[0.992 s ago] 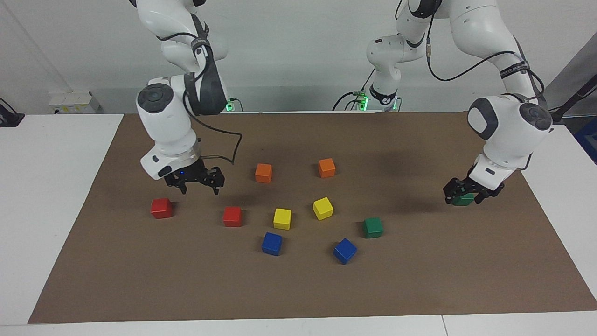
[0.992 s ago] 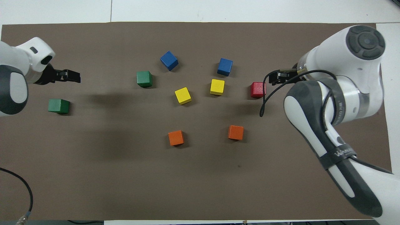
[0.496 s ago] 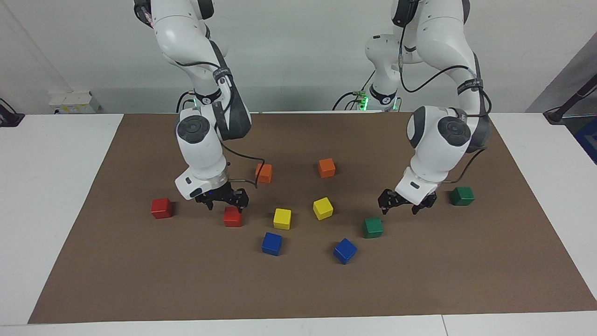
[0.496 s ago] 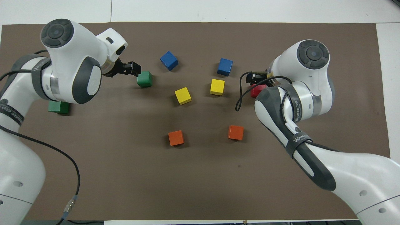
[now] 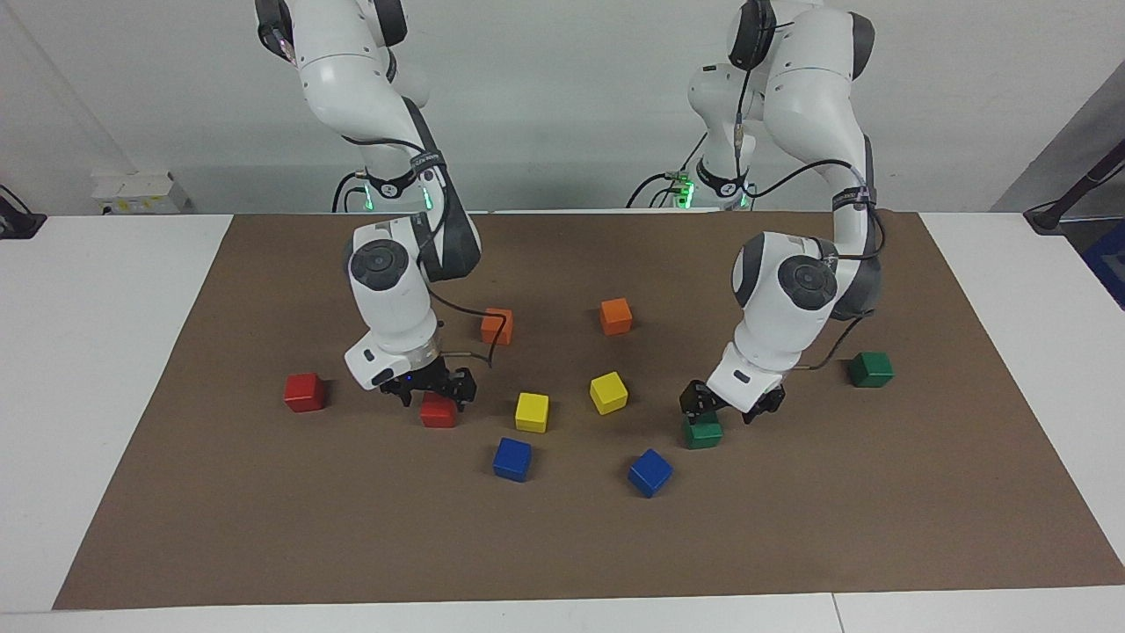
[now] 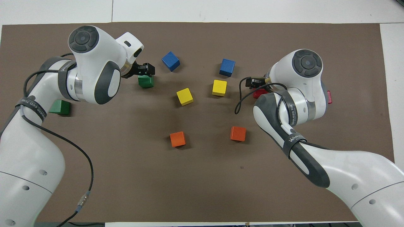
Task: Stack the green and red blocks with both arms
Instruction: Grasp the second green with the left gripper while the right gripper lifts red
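Both arms are working at once. The left hand (image 5: 731, 410) is hanging released over a green block (image 5: 701, 432), the right hand (image 5: 428, 388) released over a red block (image 5: 437, 411), seemingly lining up grasps; their partner blocks are waiting toward the desk's ends.

Two white jointed arms, left arm (image 5: 795, 290) and right arm (image 5: 391, 281), rounded glossy shells, dark grey round joint caps, dark grey bands lettered in white, black cables looped alongside, small black two-finger grippers, green lights lit at the bases
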You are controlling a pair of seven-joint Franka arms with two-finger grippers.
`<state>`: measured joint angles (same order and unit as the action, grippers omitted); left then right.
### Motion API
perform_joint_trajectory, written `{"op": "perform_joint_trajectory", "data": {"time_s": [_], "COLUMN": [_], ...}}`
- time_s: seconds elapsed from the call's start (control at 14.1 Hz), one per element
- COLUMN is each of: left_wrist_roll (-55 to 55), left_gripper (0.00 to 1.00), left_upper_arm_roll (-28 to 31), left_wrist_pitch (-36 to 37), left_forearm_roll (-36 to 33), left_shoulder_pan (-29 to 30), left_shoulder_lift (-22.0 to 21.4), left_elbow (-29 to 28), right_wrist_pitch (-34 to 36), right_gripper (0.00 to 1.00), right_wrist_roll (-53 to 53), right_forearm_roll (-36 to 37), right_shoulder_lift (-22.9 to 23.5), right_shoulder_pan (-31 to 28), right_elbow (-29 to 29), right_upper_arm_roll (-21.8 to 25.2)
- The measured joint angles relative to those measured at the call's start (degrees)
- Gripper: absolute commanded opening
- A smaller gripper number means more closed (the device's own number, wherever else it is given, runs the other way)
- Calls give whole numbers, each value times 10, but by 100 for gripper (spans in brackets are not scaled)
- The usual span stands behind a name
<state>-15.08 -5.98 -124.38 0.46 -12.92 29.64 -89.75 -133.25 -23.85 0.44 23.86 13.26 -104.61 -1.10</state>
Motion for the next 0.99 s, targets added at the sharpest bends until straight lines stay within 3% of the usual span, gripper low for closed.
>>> {"op": "perform_joint_trajectory", "data": {"time_s": [0.14,0.43,0.71,0.78,0.92,0.99], "left_wrist_roll": [-5,-8,-26,-30,-32,-32], "left_gripper": [100,100,100,85,47,0], "left_upper_arm_roll": [1,4,5,6,7,8], "left_wrist_pitch": [-10,-31,-61,-64,-64,-64], "left_forearm_roll": [-1,-9,-31,-35,-37,-43], "left_shoulder_pan": [-6,-9,-15,-19,-20,-20], "left_shoulder_lift": [5,19,39,42,42,42], "left_elbow": [0,-6,-15,-15,-14,-14], "right_wrist_pitch": [-12,-8,64,98,145,156], "right_gripper": [70,2,0,0,0,0], "right_wrist_roll": [0,1,44,75,166,213], "right_forearm_roll": [0,0,6,7,7,7], "right_shoulder_lift": [0,-1,-22,-33,-60,-72], "right_shoulder_pan": [0,-1,-6,-17,-60,-85], "right_elbow": [-13,-16,10,27,51,53], "right_upper_arm_roll": [0,1,8,10,11,11]}}
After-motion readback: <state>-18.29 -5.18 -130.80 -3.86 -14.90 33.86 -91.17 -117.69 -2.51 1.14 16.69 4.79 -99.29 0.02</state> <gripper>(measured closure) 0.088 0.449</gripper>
